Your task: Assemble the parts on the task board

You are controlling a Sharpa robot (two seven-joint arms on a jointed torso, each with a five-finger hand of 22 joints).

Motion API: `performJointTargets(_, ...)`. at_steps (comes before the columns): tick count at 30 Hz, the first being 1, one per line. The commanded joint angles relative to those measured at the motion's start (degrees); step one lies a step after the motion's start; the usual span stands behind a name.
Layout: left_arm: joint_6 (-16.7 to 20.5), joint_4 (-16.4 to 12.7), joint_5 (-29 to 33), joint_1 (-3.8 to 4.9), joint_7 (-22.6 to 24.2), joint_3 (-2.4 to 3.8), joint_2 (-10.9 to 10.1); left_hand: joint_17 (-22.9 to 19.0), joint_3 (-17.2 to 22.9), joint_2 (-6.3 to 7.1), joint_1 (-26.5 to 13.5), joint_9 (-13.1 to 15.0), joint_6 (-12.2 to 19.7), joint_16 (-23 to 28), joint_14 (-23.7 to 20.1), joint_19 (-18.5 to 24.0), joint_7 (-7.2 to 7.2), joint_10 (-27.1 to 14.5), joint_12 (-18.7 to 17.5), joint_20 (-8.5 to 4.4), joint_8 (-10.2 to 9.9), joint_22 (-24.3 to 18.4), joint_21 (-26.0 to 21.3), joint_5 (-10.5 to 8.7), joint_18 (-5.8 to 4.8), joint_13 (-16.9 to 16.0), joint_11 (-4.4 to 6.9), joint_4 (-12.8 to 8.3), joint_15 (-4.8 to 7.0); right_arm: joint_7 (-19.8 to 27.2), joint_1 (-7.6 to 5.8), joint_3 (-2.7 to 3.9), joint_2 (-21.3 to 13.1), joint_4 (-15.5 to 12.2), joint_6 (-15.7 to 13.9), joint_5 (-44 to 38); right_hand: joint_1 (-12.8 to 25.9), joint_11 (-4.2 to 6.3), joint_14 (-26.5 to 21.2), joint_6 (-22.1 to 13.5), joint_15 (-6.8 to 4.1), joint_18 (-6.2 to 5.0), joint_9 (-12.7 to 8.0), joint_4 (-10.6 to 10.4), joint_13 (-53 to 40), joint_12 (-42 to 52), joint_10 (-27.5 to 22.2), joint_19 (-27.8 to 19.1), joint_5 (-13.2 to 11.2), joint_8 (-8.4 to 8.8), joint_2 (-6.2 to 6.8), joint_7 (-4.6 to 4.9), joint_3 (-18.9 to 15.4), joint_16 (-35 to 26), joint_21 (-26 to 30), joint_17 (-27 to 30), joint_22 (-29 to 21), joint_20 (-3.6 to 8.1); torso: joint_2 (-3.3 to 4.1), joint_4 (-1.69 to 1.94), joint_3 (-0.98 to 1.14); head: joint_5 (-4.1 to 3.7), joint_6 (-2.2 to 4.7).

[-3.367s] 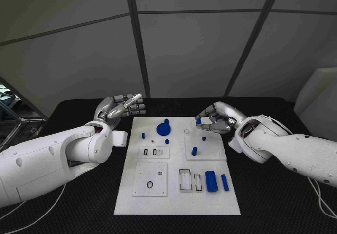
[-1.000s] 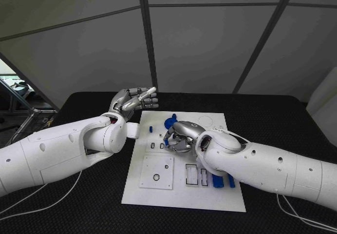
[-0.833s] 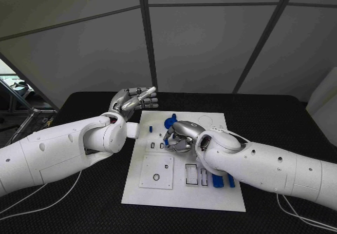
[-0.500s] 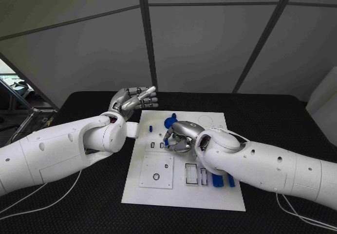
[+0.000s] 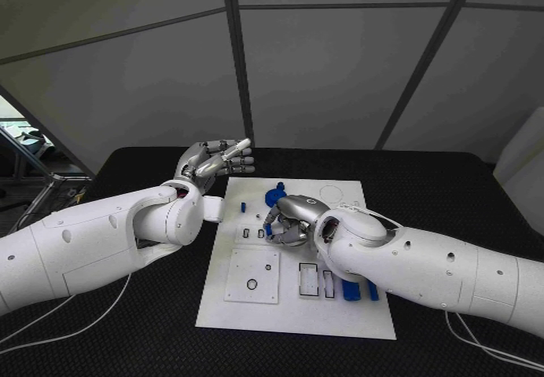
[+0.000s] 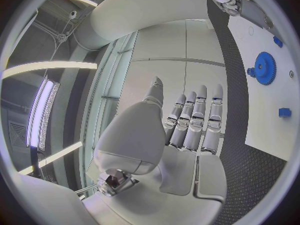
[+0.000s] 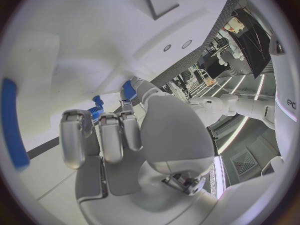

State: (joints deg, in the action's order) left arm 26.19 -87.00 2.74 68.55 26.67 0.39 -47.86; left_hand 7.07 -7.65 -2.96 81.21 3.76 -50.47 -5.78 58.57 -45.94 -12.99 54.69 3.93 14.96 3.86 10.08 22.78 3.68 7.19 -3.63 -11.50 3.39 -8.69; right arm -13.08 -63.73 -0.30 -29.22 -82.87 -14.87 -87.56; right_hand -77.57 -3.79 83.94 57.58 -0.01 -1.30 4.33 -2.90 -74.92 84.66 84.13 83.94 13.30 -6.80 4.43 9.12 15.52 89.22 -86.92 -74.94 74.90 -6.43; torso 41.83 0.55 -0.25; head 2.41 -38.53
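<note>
Black counter under grey wall panels carries the white task board. Right hand pinches a small blue part over it (arm hiding pieces); left hand hovers empty, fingers apart.

the left arm held its left hand raised, fingers together and nearly straight, holding nothing, while the right arm reached across and its right hand was turned down with fingers curled, a small blue part pinched at the fingertips.
</note>
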Motion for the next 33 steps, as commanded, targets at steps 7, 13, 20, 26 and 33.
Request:
performJointTargets(7, -0.6, 0.0, -0.3, 0.09, 0.1, 0.05, 0.0, 0.1, 0.1, -0.62, 0.1, 0.0, -0.2, 0.3, 0.2, 0.5, -1.46, 0.2, 0.0, 0.04, 0.0, -0.1, 0.2, -0.3, 3.23, 0.0, -0.04, -0.3, -0.15, -1.1, 0.19, -0.24, 0.1, 0.1, 1.3, -0.7, 1.7, -0.97, 5.5, -2.3, 0.61, -0.25, -0.2, -0.3, -8.5, -1.1, 0.1, 1.2, -3.5, 1.16, 0.76, 0.5, -1.6, -0.2, 0.5, -12.8, 8.8, -0.42, -0.01, -0.01, 0.0, 0.0, -0.04)
performJointTargets(13, -0.6, 0.0, -0.3, 0.09, 0.0, 0.05, 0.0, 0.1, 0.1, -0.64, 0.1, 0.0, -0.2, 0.3, 0.2, 0.5, -1.47, 0.2, 0.0, 0.04, 0.0, -0.1, 0.2, -0.3, 3.23, 0.0, -0.05, -0.3, -0.15, -1.1, 0.19, -0.24, 0.1, 0.1, 0.3, -0.7, 2.3, -1.18, 5.5, -3.4, 0.81, -0.34, -0.2, -0.7, -8.1, -1.5, -0.4, 0.9, -5.2, 1.4, 1.07, 0.69, -2.7, -0.3, 0.7, -12.6, 8.4, -0.64, -0.02, 0.0, 0.01, -0.02, -0.03)
performJointTargets(20, -0.7, 0.1, -0.3, 0.08, -0.1, 0.05, 0.0, 0.1, 0.1, -0.69, 0.1, 0.0, -0.2, 0.3, 0.2, 0.5, -1.51, 0.1, 0.0, 0.04, 0.0, -0.1, 0.3, -0.31, 3.22, 0.0, -0.08, -0.3, -0.17, -0.6, 0.19, -0.24, 0.0, -0.2, -1.5, -0.6, 2.9, -1.44, 5.4, -4.8, 1.02, -0.37, -0.2, -1.4, -7.5, -2.0, -0.9, 0.8, -6.3, 1.71, 1.4, 0.95, -4.3, -0.4, 0.9, -12.5, 8.3, -0.84, -0.02, 0.0, 0.0, 0.04, -0.03)
performJointTargets(26, -0.8, 0.1, -0.3, 0.08, -0.2, 0.05, 0.0, 0.1, 0.1, -0.69, 0.1, 0.0, -0.1, 0.3, 0.2, 0.5, -1.51, 0.1, 0.0, 0.04, 0.0, -0.1, 0.3, -0.31, 3.22, 0.0, -0.09, -0.3, -0.18, 1.6, 0.21, -0.23, -0.7, -1.5, -6.6, 0.9, 2.8, -1.62, 5.4, -5.7, 1.18, -0.37, -0.2, -1.6, -7.4, -2.1, -1.1, 0.8, -5.6, 1.87, 1.57, 1.16, -5.3, -0.3, 0.9, -12.5, 8.3, -0.98, -0.07, -0.01, 0.04, 0.1, -0.07)
performJointTargets(33, -1.4, 0.4, -1.9, 0.06, -1.5, 0.04, -0.1, 0.5, 0.0, -0.76, -0.1, 0.1, -1.6, -0.3, 1.7, -0.2, -1.02, 1.9, 0.7, -0.25, 0.5, 0.1, 0.9, -0.31, 3.33, -0.1, 0.48, -0.7, 0.33, 6.8, 0.24, -0.19, -3.6, -5.1, -14.0, 5.0, 1.6, -2.39, 5.5, -9.3, 1.79, -0.35, -0.4, -1.9, -7.5, -1.9, -1.1, 0.9, -4.4, 2.8, 2.13, 2.06, -7.0, -0.2, 0.9, -12.7, 8.4, -1.49, -0.21, -0.06, 0.05, 0.16, 0.1)
